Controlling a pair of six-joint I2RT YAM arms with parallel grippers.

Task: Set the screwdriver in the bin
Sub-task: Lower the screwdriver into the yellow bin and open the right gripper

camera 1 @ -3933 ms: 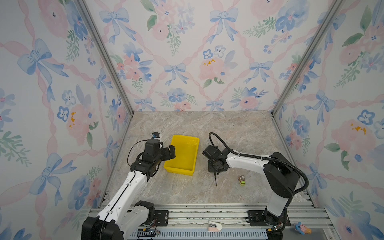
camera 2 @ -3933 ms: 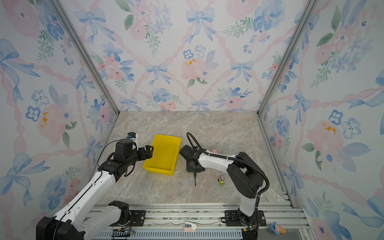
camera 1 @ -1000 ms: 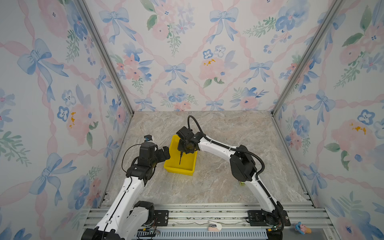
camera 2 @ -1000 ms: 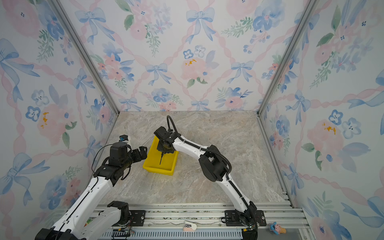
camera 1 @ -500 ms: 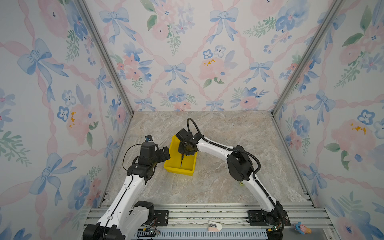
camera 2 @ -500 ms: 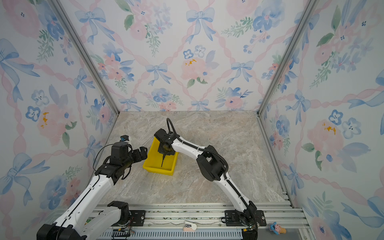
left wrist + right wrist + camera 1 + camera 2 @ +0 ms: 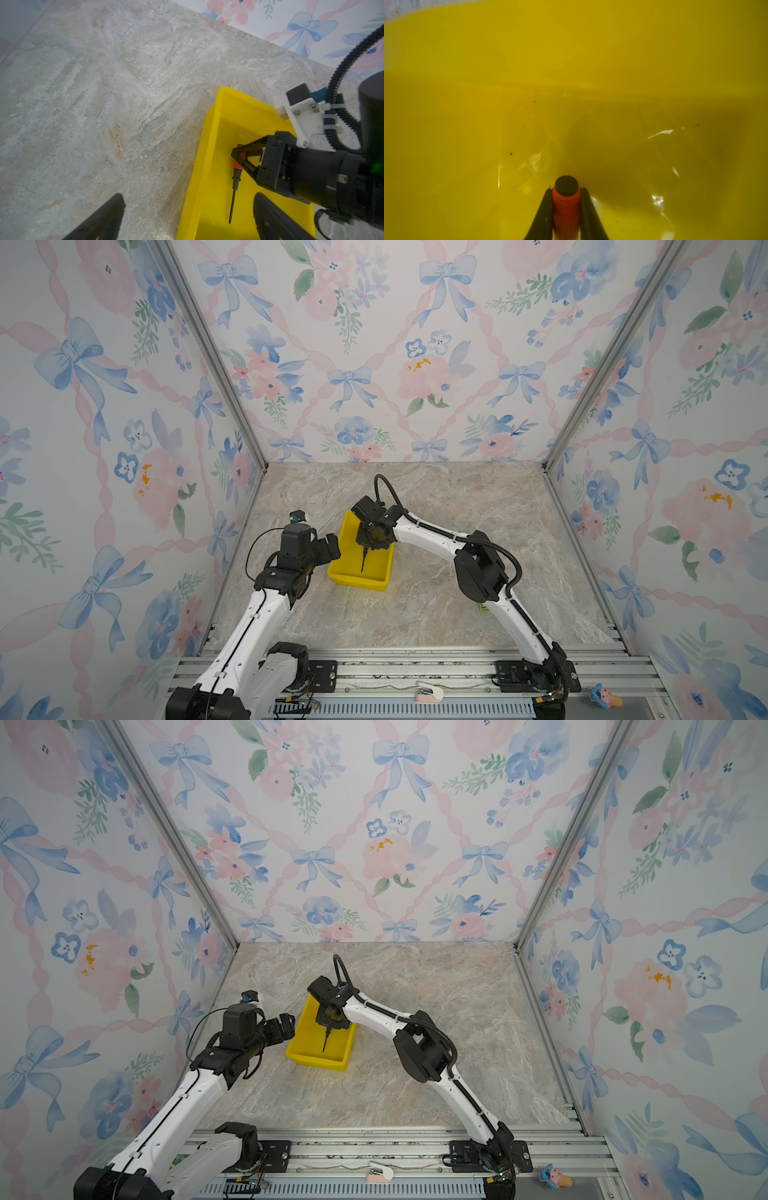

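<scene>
1. Yellow bin (image 7: 376,574) is seen on the marble-look tabletop (image 7: 436,605), left of centre in both top views, its long side running away from the rail.
2. Right gripper (image 7: 236,154) is lowered inside the bin and is clamped tight on the screwdriver (image 7: 234,182); the red-orange handle is pinched between both fingers (image 7: 544,212) in the right wrist view.
3. Screwdriver is held over the bin floor, black collar and thin dark shaft pointing out below the fingers toward the bin's near end; the shaft is visible in both top views (image 7: 325,1042).
4. Whether the tip is touching the bin floor cannot be told.
5. Handle's black end cap (image 7: 566,185) is seen facing the far bin wall in the right wrist view.
6. Left gripper (image 7: 332,545) is positioned just beside the bin's left wall, outside it; contact with the rim cannot be told.
7. Left fingers (image 7: 104,218) are spread wide apart in the left wrist view, with nothing between them; one is over the tabletop, one over the bin.
</scene>
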